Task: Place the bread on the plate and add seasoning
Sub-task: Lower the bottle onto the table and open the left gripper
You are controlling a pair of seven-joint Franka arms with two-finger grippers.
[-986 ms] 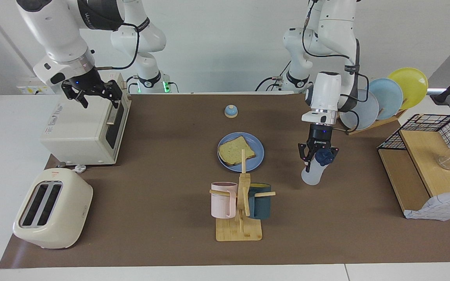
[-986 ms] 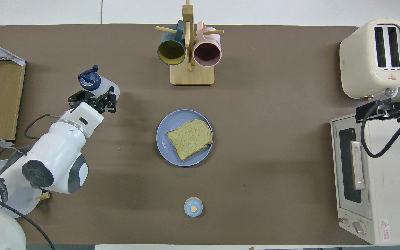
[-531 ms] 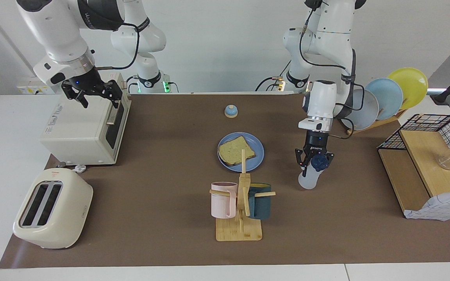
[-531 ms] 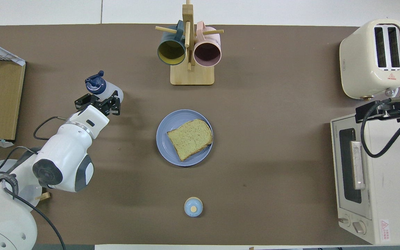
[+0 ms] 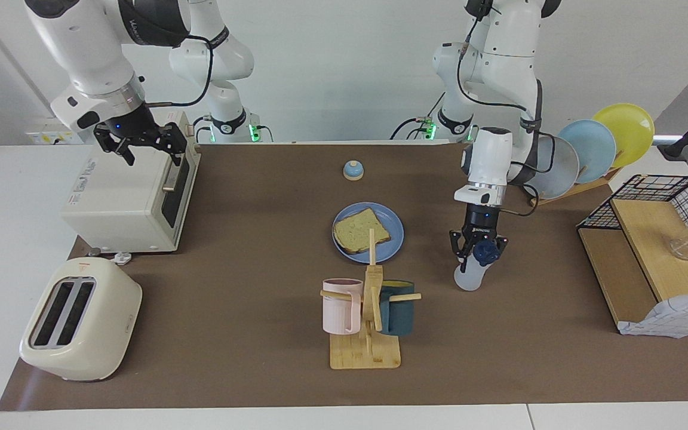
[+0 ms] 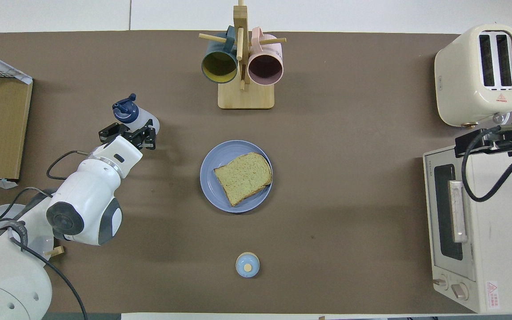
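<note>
Facing view first: the brown-covered bench [image 5: 248, 251] takes up most of it, and the biggest thing on it is the white toaster oven [image 5: 132, 200] at the right arm's end, with the right gripper [image 5: 141, 145] parked up over its top, fingers spread wide and holding nothing, so that arm is just waiting. Next down in size is the cream two-slot toaster [image 5: 80, 319], farther from the robots than the oven, and then the wooden mug stand [image 5: 366, 325] with a pink and a dark teal mug hanging on it. The plate [image 5: 393, 236] is mid-bench, well apart from both sets of fingers, and the bread [image 5: 361, 231] lies flat on it inside the rim. The left gripper [image 5: 479, 251] is toward the left arm's end of the bench, and its fingers are clamped on the seasoning [image 5: 469, 276] around its whitish body, so the bottle hangs tilted with the navy cap above the fingers; can't tell whether its bottom touches the bench. Overhead view shows the same bottle [image 6: 138, 118] poking out just past the fingertips. Smallest is the little blue bell [image 5: 353, 170], nearer to the robots than the plate.
</note>
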